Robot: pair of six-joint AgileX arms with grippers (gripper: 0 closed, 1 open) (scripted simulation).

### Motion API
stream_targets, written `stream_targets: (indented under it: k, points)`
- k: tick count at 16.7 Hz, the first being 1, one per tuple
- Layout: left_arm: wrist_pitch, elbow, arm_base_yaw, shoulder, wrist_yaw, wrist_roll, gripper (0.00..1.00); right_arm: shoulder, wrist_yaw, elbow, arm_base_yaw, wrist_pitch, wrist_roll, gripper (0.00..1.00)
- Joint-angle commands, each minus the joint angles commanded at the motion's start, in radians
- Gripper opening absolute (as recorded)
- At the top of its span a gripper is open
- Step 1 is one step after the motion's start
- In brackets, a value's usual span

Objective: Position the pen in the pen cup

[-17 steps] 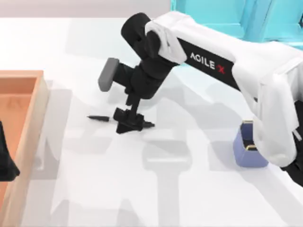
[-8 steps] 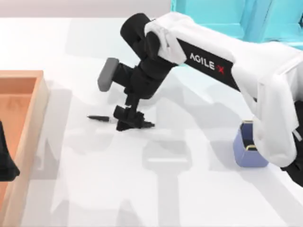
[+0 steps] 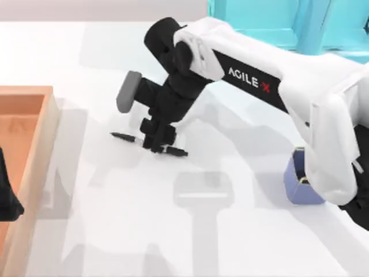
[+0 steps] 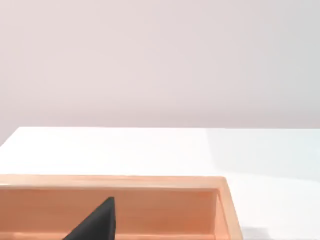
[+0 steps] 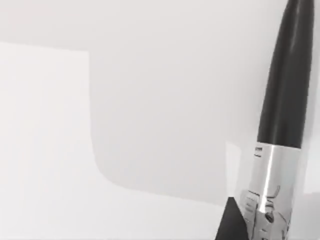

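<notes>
The pen (image 3: 124, 137) is a slim black marker lying nearly level left of the table's centre, both pointed ends sticking out past my right gripper (image 3: 158, 142). That gripper reaches down from the long white arm and is shut on the pen's middle. In the right wrist view the pen (image 5: 287, 100) runs close to the lens, black with a pale shiny band, beside one dark finger (image 5: 231, 225). The pen cup (image 3: 295, 186), small and periwinkle blue, stands at the right, partly hidden behind the right arm.
An orange wooden tray (image 3: 51, 121) lies along the left edge, with my left gripper (image 3: 6, 199) parked over it. Its rim (image 4: 150, 182) also crosses the left wrist view. A turquoise shelf unit (image 3: 259, 17) stands at the back right.
The right gripper's fingers have drawn together on the pen. The pen's left end has shifted slightly up and right in the top view, and the wrist has moved a little with it.
</notes>
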Motion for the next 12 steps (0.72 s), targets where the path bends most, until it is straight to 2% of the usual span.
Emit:
stream_targets:
  k: [1,2,12]
  points:
    - [0.0,0.0,0.0,0.0,0.0,0.0,1.0,0.0,0.0,0.0,0.0,0.0,0.0,0.02]
    - [0.0,0.0,0.0,0.0,0.0,0.0,1.0,0.0,0.0,0.0,0.0,0.0,0.0,0.0]
    - [0.0,0.0,0.0,0.0,0.0,0.0,1.0,-0.055,0.013,0.01,-0.008,0.005,-0.004,0.0]
